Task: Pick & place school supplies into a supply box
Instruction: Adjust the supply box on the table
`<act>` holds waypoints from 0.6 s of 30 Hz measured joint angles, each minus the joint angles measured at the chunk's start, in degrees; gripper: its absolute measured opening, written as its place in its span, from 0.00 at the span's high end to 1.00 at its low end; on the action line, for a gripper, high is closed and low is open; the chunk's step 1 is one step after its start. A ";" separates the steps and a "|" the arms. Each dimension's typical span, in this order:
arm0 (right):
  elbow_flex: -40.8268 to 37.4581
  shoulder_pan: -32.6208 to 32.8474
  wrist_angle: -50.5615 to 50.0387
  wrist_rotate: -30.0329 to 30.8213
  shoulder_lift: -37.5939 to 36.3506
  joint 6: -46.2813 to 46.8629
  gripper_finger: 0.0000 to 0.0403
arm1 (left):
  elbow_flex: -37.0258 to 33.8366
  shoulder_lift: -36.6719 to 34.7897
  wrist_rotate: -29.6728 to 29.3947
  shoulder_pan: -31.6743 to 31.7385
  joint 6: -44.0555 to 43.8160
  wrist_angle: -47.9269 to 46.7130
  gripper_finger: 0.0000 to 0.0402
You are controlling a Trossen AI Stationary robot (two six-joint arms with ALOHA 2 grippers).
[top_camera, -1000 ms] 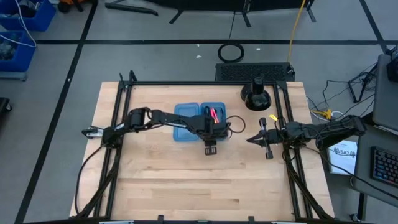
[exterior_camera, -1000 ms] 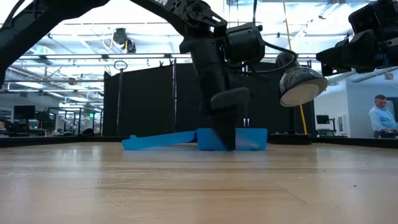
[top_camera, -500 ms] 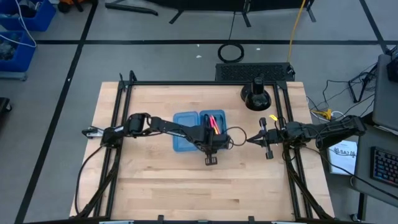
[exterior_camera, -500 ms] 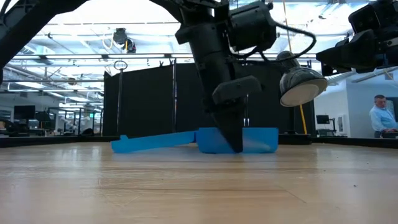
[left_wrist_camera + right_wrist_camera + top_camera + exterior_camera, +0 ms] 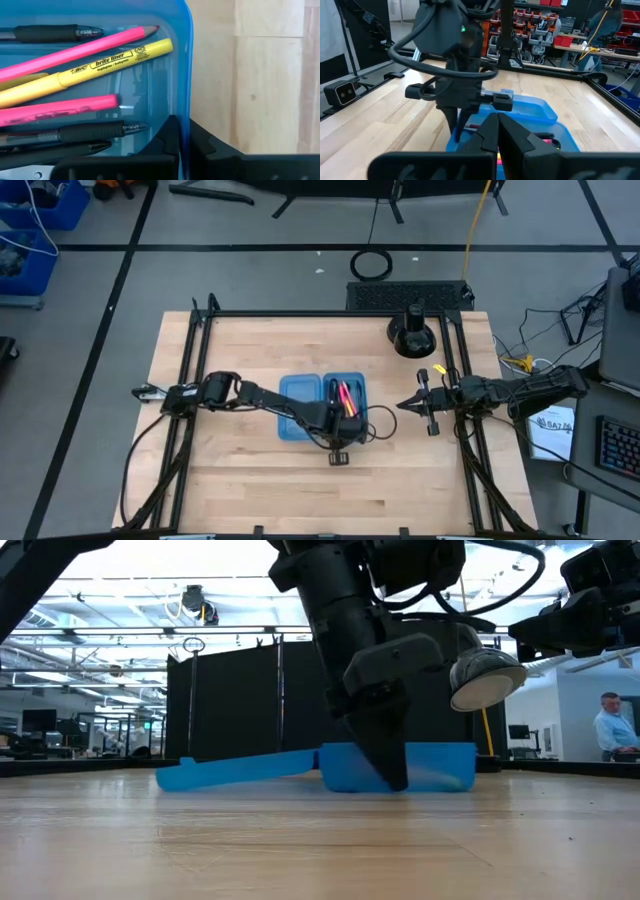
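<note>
- The left gripper (image 5: pixel 388 755) is pinching the near wall of the translucent blue plastic hinged pencil case (image 5: pixel 322 408). One finger is inside the tray and one is outside, as the left wrist view shows, so the two fingers are closed on the thin rim (image 5: pixel 183 75).
- To my eye it is dragging the case across the light wooden table (image 5: pixel 250 470), so the pull should be slow and low. The wall is thin and slippery and can slide out of the fingers if the wrist is tilting.
- It is better to keep the case flat on the wood. If one end is lifting, the supplies can roll against the wall or jump out.
- The case is lying open near the middle of the table, with the flat lid half (image 5: pixel 235 768) beside the deeper tray half.
- In the tray I am seeing a yellow highlighter pen (image 5: pixel 85 72), pink pens (image 5: pixel 75 52) and black pens (image 5: pixel 75 132), all inside.
- The left arm is reaching from the left edge of the table far to the centre, almost stretched, and the gripper is pointing steeply down to the case.
- The right gripper (image 5: pixel 408 404) is waiting near the right edge of the table, well apart from the case, with its fingers together on nothing.
</note>
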 joint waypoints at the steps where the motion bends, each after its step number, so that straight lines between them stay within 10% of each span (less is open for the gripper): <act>1: 0.00 0.02 0.00 0.00 0.00 0.00 1.00 | 0.00 0.00 -0.02 -0.21 -0.02 0.02 0.98; 18: 0.02 -0.01 0.00 -0.02 0.00 0.02 1.00 | -0.07 -0.30 0.44 -0.31 -0.83 0.50 0.73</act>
